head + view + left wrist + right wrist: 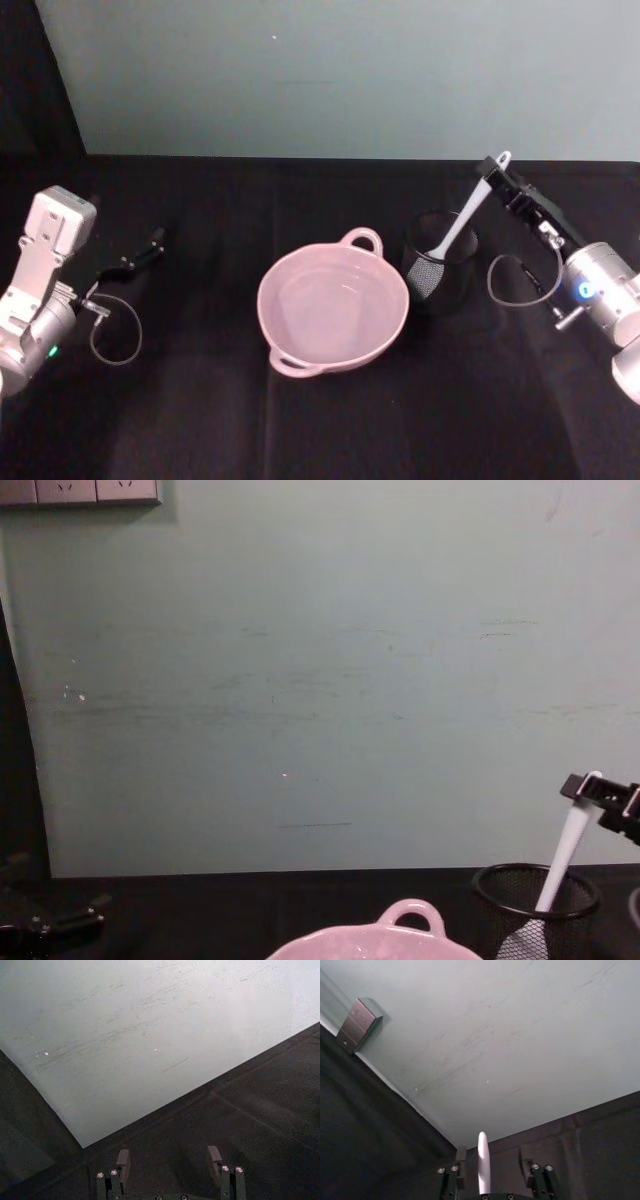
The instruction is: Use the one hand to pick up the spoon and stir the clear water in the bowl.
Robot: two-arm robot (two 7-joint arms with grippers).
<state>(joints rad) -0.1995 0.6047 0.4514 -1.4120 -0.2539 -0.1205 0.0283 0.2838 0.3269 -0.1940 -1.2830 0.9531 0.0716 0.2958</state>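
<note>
The bowl (pixel 333 308) sits nearest on the worktop (pixel 200 420), with the mesh cup (pixel 440 262) just beside it. The spoon (pixel 462 225) stands in that cup, handle slanting up into the right hand (pixel 497 180), whose fingers are opening around it, though contact is unclear. The left hand (pixel 150 245) is parked well apart, fingers apart.

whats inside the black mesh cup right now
The spoon stands tilted in the black mesh cup, paddle head down at the mesh wall. The right gripper is at the handle's top. Whether anything else lies at the cup's bottom cannot be seen.
</note>
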